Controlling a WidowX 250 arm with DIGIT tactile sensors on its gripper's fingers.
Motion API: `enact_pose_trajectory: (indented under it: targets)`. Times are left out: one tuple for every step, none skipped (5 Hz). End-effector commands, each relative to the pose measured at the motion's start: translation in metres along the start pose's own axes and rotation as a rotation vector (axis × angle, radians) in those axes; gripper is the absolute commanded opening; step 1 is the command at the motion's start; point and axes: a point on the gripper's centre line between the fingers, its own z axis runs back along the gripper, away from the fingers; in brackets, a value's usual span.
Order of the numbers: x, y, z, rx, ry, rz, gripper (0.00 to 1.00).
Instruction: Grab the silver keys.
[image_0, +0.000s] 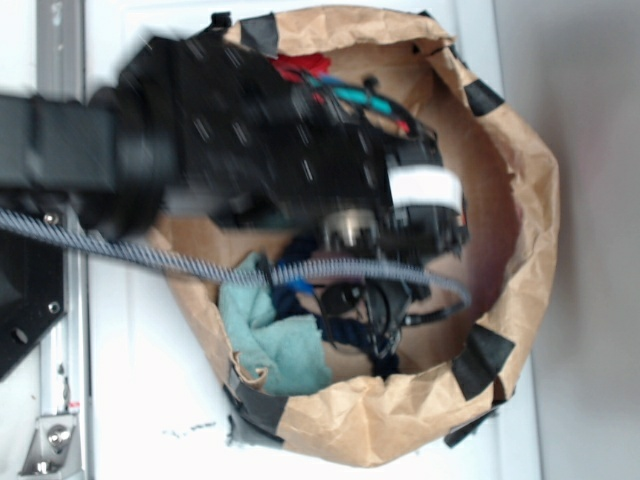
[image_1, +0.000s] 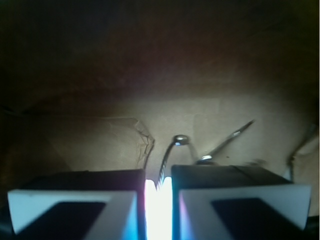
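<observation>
In the wrist view my gripper (image_1: 159, 181) has its two dark pads almost together, with only a thin bright slit between them. A curved silver metal piece of the silver keys (image_1: 176, 141) runs down into that slit and is pinched there. A thin silver rod (image_1: 235, 134) sticks out to the right, above the brown paper floor. In the exterior view the black arm reaches into the paper bag and the gripper (image_0: 385, 312) points down near its floor. The keys are hidden there by the arm.
A brown paper bag (image_0: 520, 250) with rolled rim and black tape patches surrounds the gripper. Inside lie a teal cloth (image_0: 275, 345), a dark blue rope (image_0: 345, 335) and red and teal items (image_0: 335, 85) at the back. A braided grey cable (image_0: 150, 255) crosses the bag.
</observation>
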Motion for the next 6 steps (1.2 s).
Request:
enact_pose_trajectory:
  targets:
    - [0.012,0.019,0.059,-0.093,-0.156,0.068,0.00]
    - [0.013,0.017,0.054,-0.082,-0.138,0.066,0.00]
    - [0.012,0.012,0.045,-0.050,-0.122,0.047,0.00]
    - [0.012,0.013,0.050,-0.067,-0.131,0.048,0.00]
    - [0.013,0.015,0.050,-0.055,-0.135,0.047,0.00]
    - [0.013,0.016,0.051,-0.059,-0.148,0.047,0.00]
